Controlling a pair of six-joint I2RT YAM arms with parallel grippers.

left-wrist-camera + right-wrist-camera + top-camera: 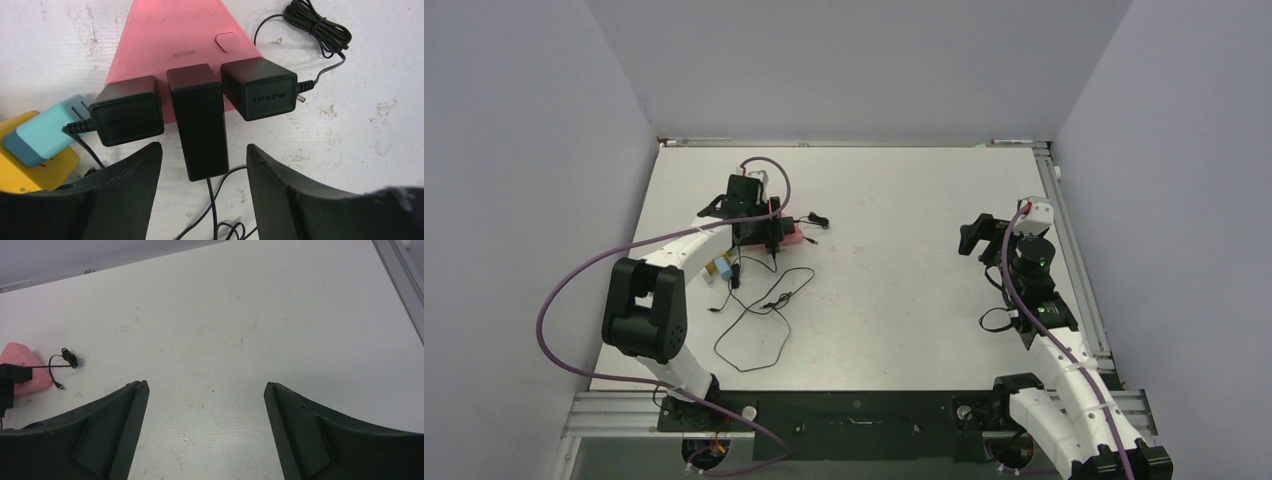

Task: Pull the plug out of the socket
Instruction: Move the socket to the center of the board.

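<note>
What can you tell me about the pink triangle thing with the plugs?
The pink socket block is a flat triangle of smooth plastic lying on the white table. It has wavy lines, small lettering and a rounded pink button on top. Three black plugs sit side by side, plugged in along one edge.

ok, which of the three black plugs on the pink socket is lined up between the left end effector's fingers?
The middle plug: long and narrow, unlike the squarish left plug and the TP-LINK plug flanking it.
</note>
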